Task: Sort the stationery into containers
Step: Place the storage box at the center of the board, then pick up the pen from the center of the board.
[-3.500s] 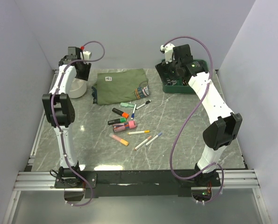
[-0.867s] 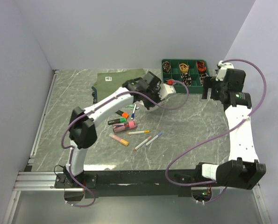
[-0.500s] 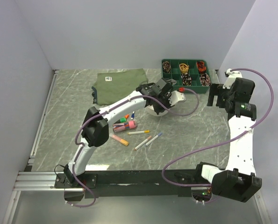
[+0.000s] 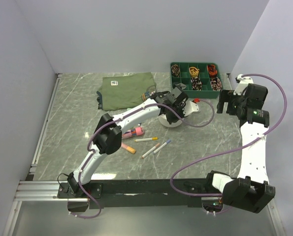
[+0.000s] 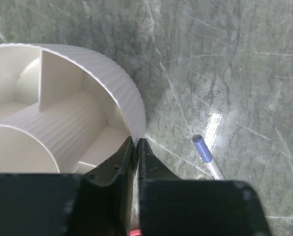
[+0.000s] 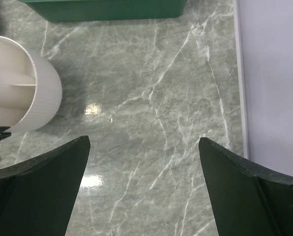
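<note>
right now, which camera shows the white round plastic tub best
The left wrist view: the white round plastic tub fills the left side, dividers and ribbed wall clear, the left gripper pinching its rim. The right wrist view crops the tub at its edge; the top view mostly hides it behind the left arm.

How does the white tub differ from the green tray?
The white tub is round; the green tray is rectangular. The tub's visible compartments are empty; the tray's hold small items. The left gripper pinches the tub's rim; nothing touches the tray. Both have dividers.
</note>
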Robot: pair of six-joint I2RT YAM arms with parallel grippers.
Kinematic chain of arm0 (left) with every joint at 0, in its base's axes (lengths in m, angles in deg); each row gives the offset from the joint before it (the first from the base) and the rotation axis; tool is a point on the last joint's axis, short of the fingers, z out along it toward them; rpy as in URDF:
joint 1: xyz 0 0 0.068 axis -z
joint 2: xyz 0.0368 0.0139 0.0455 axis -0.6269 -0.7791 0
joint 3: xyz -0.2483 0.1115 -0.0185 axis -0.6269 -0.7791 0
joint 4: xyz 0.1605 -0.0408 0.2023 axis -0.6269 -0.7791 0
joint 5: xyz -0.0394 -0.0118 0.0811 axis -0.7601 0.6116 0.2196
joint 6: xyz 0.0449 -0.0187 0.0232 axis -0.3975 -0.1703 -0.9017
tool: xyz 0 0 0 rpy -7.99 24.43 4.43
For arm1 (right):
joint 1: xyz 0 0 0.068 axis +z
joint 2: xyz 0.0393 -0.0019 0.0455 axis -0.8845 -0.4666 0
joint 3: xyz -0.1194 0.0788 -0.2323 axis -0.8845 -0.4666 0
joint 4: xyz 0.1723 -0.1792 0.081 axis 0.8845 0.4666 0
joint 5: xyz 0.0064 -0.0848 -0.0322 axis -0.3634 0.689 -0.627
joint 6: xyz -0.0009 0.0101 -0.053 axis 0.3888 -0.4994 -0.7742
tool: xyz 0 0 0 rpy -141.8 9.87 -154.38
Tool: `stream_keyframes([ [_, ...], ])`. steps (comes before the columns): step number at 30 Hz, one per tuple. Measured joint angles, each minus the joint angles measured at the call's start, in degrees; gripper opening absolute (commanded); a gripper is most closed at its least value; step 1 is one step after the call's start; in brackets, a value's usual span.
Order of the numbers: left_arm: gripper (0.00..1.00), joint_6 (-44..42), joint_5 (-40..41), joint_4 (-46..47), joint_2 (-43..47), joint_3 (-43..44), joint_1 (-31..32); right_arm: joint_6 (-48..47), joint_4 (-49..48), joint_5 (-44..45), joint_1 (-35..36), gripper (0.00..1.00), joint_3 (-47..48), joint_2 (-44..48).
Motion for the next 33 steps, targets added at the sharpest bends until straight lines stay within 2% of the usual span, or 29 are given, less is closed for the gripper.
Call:
stream_keyframes([
  [5, 0.40, -1.11, 0.09, 1.86, 0.00, -0.07, 0.20, 0.00, 0.02, -0.61, -0.13, 1.00, -1.51, 0.02],
  [11, 0.59, -1.05, 1.44, 3.37, 0.00, 1.05, 0.20, 0.00, 0.37, -1.20, -0.17, 1.00, -1.66, 0.02],
  [14, 0.65, -1.03, 3.85, 3.23, 1.70, 1.07, 0.22, -0.02, 0.48, -2.14, -0.24, 1.00, -1.62, 0.02],
  [16, 0.67, -1.70, 5.79, 3.76, 5.62, -1.84, 0.28, -0.04, 0.63, -3.61, -0.26, 1.00, -1.62, 0.20],
  [19, 0.67, -4.37, 5.95, 5.79, 18.93, -14.49, -0.37, -0.09, 0.96, -6.19, -0.26, 1.00, -1.62, 0.70],
  [22, 0.71, -8.68, 1.79, 7.98, 37.13, -30.29, -2.86, -0.13, 1.57, -9.11, -0.26, 1.00, -1.60, 1.07],
  [25, 0.71, -14.29, -3.19, 9.99, 55.87, -45.11, -7.04, -0.87, 2.93, -12.98, -0.26, 1.00, -1.49, 0.52],
  [27, 0.70, -17.18, -6.10, 10.23, 63.47, -52.09, -8.39, -1.51, 3.91, -15.45, -0.24, 1.00, -1.27, -0.28],
  [30, 0.75, -19.89, -10.32, 10.25, 67.87, -60.39, -8.15, -2.27, 5.09, -19.10, -0.07, 1.00, -1.09, -2.01],
  [33, 0.75, -21.03, -12.44, 10.40, 66.60, -68.22, -8.04, -3.13, 6.16, -21.24, 0.57, 1.00, -0.83, -3.69],
])
